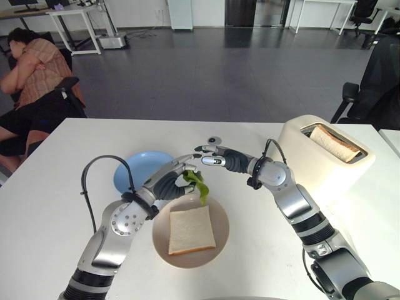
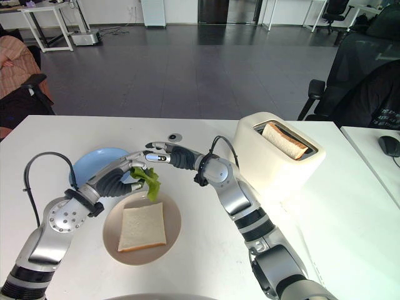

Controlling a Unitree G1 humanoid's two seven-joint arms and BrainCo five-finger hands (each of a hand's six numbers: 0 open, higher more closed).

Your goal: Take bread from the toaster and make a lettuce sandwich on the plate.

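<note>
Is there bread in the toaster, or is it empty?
Not empty: one bread slice sticks up from the slot of the toaster.

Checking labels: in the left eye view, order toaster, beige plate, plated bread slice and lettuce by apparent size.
1. toaster
2. beige plate
3. bread slice
4. lettuce, held in the left hand

My left hand (image 1: 166,185) with the lettuce (image 1: 199,185) and my right hand (image 1: 222,160) crowd the far rim of the plate (image 1: 222,229) (nearly touching each other). My right forearm (image 1: 294,203) bars the gap toward the toaster (image 1: 312,170); I see bare table (image 1: 44,206) on the left.
</note>
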